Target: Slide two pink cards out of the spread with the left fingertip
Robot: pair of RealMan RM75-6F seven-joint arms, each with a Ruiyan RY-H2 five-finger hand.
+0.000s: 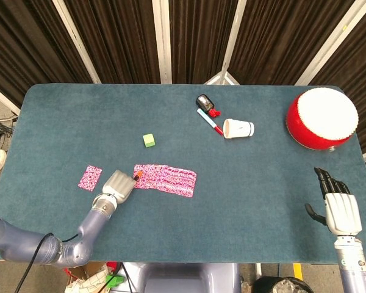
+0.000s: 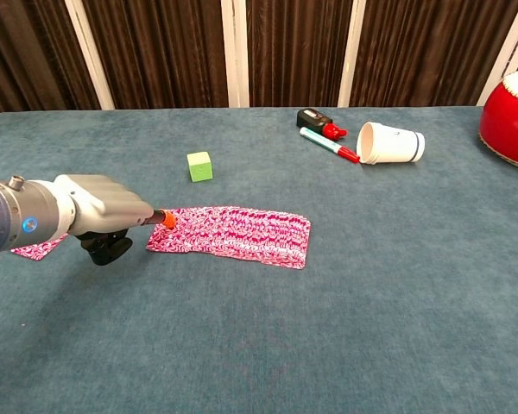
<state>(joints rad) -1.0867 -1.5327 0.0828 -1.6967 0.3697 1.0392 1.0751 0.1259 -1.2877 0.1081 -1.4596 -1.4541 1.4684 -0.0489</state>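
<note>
One pink card lies alone near the left side of the teal bench, apart from the rest; in the chest view it is mostly hidden behind the left arm. Just to its right is the left robot hand, its fingers curled in and holding nothing, with one orange-tipped fingertip stretched out so that it rests on the left end of the spread of pink cards. The spread is a long overlapping row, face down, running rightward and slightly toward the near edge. Farther back and a little to the right of that fingertip sits a small green cube, well apart from the cards.

Further right, toward the far side, a small black device with a red part lies touching or just beside the far end of a marker with a red cap. A white paper cup lies on its side just to the right of the marker, its mouth facing left. A red drum with a white top sits at the far right edge. At the near right corner the right robot hand is off the bench, fingers straight and apart, holding nothing.
</note>
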